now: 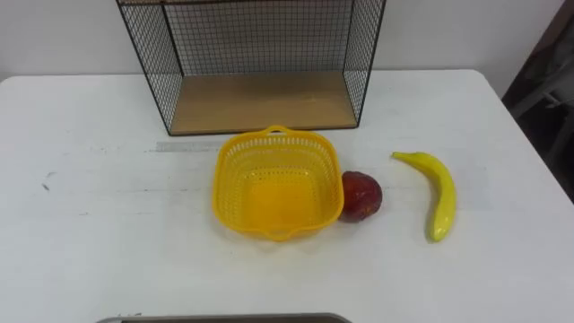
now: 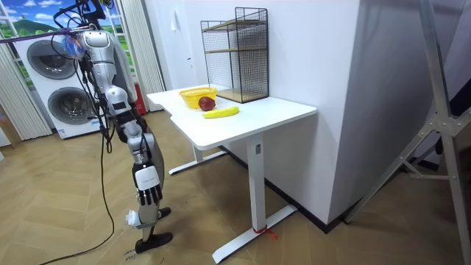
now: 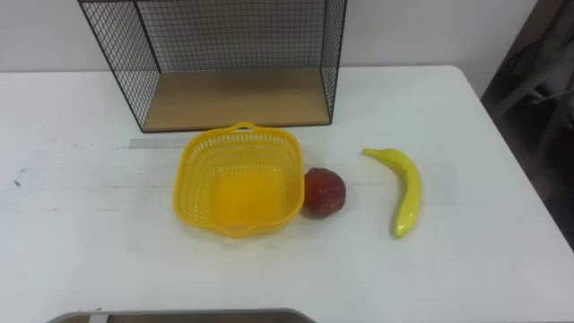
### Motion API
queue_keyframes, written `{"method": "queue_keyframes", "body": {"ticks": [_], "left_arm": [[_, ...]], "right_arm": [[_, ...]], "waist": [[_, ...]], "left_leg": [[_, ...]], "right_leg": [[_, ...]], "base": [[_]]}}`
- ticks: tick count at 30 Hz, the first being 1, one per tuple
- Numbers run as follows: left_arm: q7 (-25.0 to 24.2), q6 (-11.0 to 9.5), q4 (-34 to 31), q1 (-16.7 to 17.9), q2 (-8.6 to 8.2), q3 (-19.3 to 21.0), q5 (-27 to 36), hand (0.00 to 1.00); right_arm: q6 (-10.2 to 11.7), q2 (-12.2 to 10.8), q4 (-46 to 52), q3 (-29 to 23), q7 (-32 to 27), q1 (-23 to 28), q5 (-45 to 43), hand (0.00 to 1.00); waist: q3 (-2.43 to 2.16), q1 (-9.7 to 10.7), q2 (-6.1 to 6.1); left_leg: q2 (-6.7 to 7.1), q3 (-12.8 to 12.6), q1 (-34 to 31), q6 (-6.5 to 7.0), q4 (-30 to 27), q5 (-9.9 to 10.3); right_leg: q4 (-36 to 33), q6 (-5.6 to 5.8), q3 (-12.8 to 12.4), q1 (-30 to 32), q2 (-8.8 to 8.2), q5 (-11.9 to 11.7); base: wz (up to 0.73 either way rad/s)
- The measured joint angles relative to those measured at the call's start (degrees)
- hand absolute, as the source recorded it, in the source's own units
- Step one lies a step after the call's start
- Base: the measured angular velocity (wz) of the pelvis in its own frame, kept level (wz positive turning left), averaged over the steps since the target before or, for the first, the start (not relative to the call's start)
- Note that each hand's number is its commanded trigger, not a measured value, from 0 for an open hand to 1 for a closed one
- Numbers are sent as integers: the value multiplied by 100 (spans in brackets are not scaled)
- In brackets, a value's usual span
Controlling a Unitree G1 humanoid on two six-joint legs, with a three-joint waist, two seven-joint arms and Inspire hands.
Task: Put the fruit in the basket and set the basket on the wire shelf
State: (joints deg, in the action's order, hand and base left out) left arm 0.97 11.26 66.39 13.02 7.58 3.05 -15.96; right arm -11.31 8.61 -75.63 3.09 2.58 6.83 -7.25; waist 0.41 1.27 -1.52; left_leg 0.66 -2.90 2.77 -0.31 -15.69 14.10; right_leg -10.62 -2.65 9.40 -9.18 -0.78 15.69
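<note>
The light, stiff basket sits empty before the shelf, red fruit touching its right rim and banana beyond, both likely smooth, best cupped mid-body; the visible hand is open and empty, but the state of the other cannot be told.

The wire shelf runs past the top edge in the eye views, its upper tiers cut away. A flat grey thing at the bottom edge is cut to a sliver, and I cannot tell what it is. In the room view the basket is tiny, partly hidden behind the red fruit, whose kind I cannot make out.
</note>
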Motion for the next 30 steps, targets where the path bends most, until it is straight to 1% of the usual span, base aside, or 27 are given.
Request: {"method": "queue_keyframes", "body": {"ticks": [5,9,14,17,20,22,23,26,27,28,29,30], "left_arm": [[16,-20,-1,-28,1,4,4,0],[155,-57,8,-42,-8,17,0,0],[334,-180,9,-39,-7,27,3,0],[378,-247,10,-37,-7,137,4,0],[431,-254,6,-13,-6,197,4,0],[463,-253,-8,4,-13,288,0,0],[463,-252,-8,5,-12,310,0,0],[493,-264,-72,43,-10,655,-57,0],[511,-270,-73,42,-10,705,-49,0],[540,-298,-73,51,-8,798,-44,0],[569,-308,-73,67,-8,833,-44,0],[606,-333,-94,114,-11,964,-44,0]], "right_arm": [[6,1,2,9,-3,-6,-6,0],[73,0,-21,-5,-115,-15,15,0],[205,0,-12,-118,-311,-5,74,0],[251,0,-46,-235,-398,10,462,0],[258,-2,-46,-472,-555,11,1016,0],[265,-7,-8,-858,-696,62,1666,0],[271,-4,15,-941,-731,87,1901,0],[337,-23,45,-1407,-926,234,3667,0],[348,-22,45,-1470,-964,240,3922,0],[377,-25,46,-1664,-1047,273,4430,0],[378,-29,55,-1816,-1092,277,4652,0],[379,-29,84,-2110,-1190,279,5112,0]], "waist": [[3,-11,3],[5,-10,3],[3,-3,1],[4,-5,-10],[3,6,-25],[6,13,-41],[6,14,-46],[3,53,-106],[4,60,-109],[2,101,-118],[-2,133,-124],[-6,153,-131]], "left_leg": [[0,-10,-9,0,1,0],[3,-12,-10,1,0,0],[2,-13,-8,1,1,0],[2,-14,-1,1,4,0],[1,-24,3,1,5,0],[2,-28,1,1,4,0],[2,-24,0,1,4,0],[2,-29,0,1,0,1],[2,-27,-2,1,0,1],[5,-29,-5,2,0,1],[6,-30,-4,2,2,1],[4,-56,2,2,7,1]], "right_leg": [[0,2,-11,11,-2,1],[-1,5,-8,11,-3,3],[-8,5,0,5,1,3],[-12,5,-25,-1,3,3],[-3,6,-51,0,4,3],[-2,10,-62,14,2,6],[0,11,-70,17,2,6],[6,11,-70,10,4,6],[7,11,-71,11,4,6],[2,11,-68,10,2,6],[-2,11,-68,8,2,6],[-12,11,-82,5,9,6]], "base": [[0],[0],[0],[0],[-2],[0],[-3],[0],[0],[0],[0],[-7]]}}
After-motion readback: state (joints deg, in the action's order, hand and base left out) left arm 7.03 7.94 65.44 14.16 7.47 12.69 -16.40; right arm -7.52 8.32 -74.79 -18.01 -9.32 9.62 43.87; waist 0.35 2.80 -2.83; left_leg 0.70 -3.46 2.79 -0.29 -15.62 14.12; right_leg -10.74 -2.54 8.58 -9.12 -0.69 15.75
